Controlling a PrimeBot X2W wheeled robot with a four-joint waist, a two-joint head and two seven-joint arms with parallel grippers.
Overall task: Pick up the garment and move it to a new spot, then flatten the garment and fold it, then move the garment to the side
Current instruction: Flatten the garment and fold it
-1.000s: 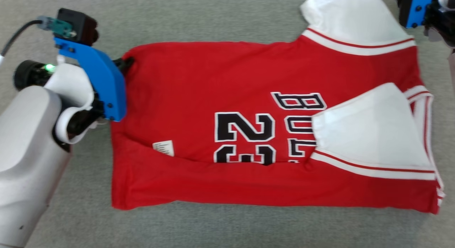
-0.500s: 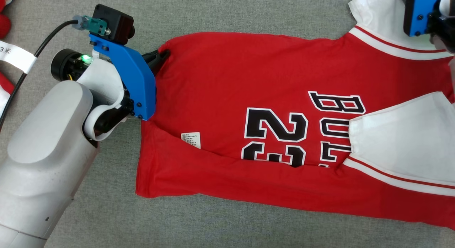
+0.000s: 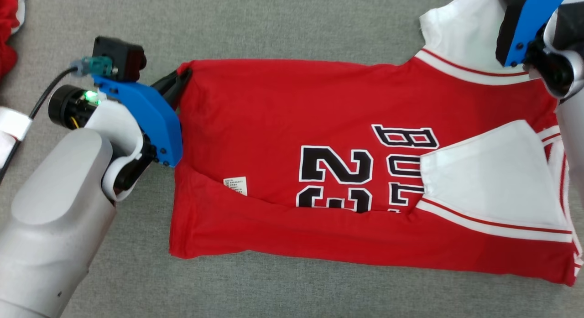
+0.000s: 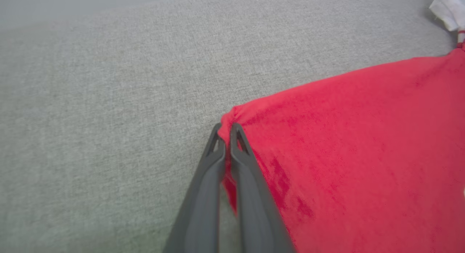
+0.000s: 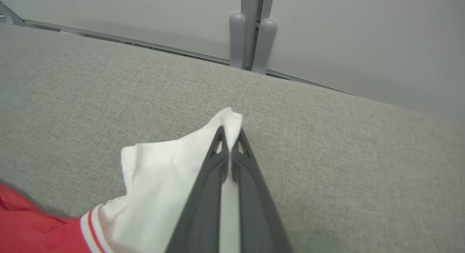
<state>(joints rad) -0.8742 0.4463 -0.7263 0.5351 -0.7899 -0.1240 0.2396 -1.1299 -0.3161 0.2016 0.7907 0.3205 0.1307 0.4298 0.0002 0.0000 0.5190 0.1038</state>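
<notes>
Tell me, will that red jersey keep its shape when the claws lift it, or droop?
Probably droop: the jersey bunches where the left gripper pinches its corner, so it looks floppy. It seems light, since it lies thin and folded. The sleeve in the right gripper may stretch first.

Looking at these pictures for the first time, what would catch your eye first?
A red jersey with a black 23 lies spread across the grey surface, its near edge folded up over part of the number. The left gripper is shut on its far left corner, and the right gripper is shut on the white sleeve at the far right.
</notes>
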